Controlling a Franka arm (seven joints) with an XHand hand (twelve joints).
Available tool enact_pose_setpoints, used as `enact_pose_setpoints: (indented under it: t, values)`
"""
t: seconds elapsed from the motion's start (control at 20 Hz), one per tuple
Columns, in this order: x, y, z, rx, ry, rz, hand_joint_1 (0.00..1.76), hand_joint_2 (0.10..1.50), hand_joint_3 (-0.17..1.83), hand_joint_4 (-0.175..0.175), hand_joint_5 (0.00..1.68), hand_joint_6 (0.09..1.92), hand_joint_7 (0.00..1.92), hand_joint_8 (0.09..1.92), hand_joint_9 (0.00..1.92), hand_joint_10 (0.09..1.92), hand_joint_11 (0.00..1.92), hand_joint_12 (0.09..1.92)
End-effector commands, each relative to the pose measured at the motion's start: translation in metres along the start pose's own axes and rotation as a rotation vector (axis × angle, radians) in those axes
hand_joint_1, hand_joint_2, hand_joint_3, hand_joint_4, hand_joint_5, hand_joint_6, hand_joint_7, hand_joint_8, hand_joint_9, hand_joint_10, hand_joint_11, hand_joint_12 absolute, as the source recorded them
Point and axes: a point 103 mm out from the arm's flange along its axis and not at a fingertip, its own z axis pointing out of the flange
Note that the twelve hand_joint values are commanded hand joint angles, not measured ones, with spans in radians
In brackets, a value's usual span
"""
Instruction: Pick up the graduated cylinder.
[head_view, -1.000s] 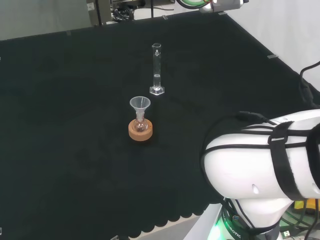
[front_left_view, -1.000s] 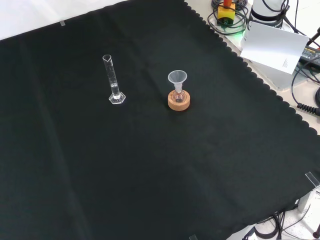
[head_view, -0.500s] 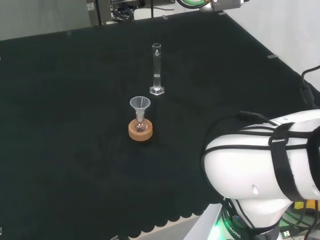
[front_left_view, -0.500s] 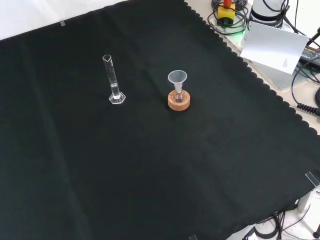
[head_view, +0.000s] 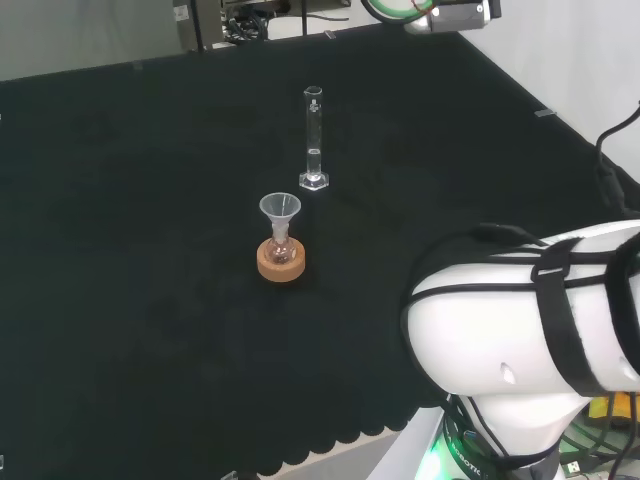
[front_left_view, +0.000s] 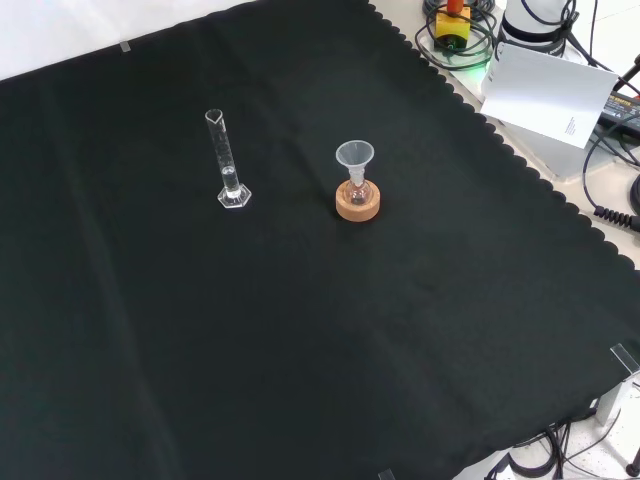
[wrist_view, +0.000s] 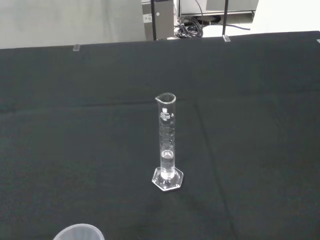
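While nothing on the cloth has budged in the last second, the graduated cylinder (head_view: 314, 138) stands upright just beyond the funnel (head_view: 280, 208) on its cork ring (head_view: 280, 261), untouched, pickup not started, hand's fingers can't tell.

text: none legible | graduated cylinder (wrist_view: 167, 150): scale marks, unreadable | white card (front_left_view: 545, 92): tiny print, unreadable

We see the funnel (wrist_view: 77, 232) cut off at the wrist view's edge (just its rim shows).
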Motion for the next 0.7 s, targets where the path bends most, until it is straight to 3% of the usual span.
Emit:
enact_pose_setpoints:
  t: [0.05, 0.3, 0.7]
  values:
    - [-0.022, 0.040, 0.042, 0.015, 0.014, 0.007, 0.11, 1.34, 0.12, -0.015, 0.18, 0.09, 0.00, 0.34, 0.12, 0.63, 0.00, 1.32]
    - [-0.029, 0.098, 0.084, -0.021, 0.052, -0.033, 0.17, 1.32, 0.11, -0.023, 0.21, 0.09, 0.02, 0.38, 0.15, 0.64, 0.00, 1.34]
    - [-0.029, 0.173, 0.130, 0.008, 0.142, -0.119, 0.30, 1.25, 0.10, -0.029, 0.22, 0.09, 0.03, 0.46, 0.17, 0.64, 0.00, 1.36]
